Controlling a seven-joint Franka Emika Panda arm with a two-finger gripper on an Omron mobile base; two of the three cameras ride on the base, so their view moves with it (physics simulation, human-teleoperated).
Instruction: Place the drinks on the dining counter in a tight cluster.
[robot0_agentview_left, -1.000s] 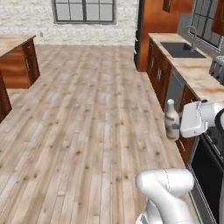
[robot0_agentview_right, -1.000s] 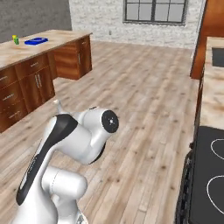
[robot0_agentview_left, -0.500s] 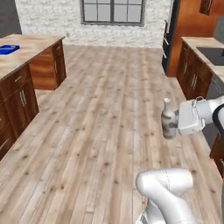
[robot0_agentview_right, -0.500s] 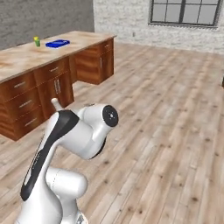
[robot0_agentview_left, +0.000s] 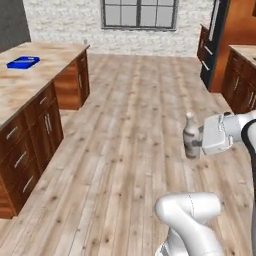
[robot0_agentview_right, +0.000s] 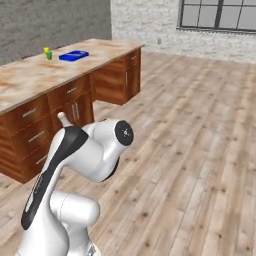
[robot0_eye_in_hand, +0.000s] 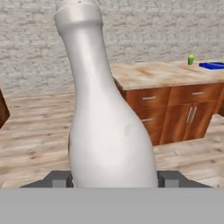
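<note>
My gripper (robot0_agentview_left: 199, 143) is shut on the taller grey-beige glass bottle (robot0_agentview_left: 190, 136), holding it upright above the wooden floor at the right. In the hand view the bottle (robot0_eye_in_hand: 107, 131) stands close up between the two fingertips (robot0_eye_in_hand: 59, 179). Its neck (robot0_agentview_right: 63, 119) peeks out behind my arm in the right base view. The dining counter (robot0_agentview_left: 30, 82) with its marbled top runs along the left, well away from the bottle; it is also seen as the long island (robot0_agentview_right: 35, 80) and beyond the bottle (robot0_eye_in_hand: 166, 73). The clear bottle and the dark-brown bottle are out of view.
A flat blue item (robot0_agentview_left: 23, 62) lies on the counter, with a yellow and green cup (robot0_agentview_right: 48, 53) beside it. Dark wood cabinets (robot0_agentview_left: 240, 80) stand at the right. A brick wall with a window (robot0_agentview_left: 140, 14) closes the far end. Wooden floor (robot0_agentview_left: 130, 125) lies between.
The whole picture has swung as the base turned: the dining counter has come into view on the left and the kitchen worktop slid off to the right. The bottle stays held in the gripper.
</note>
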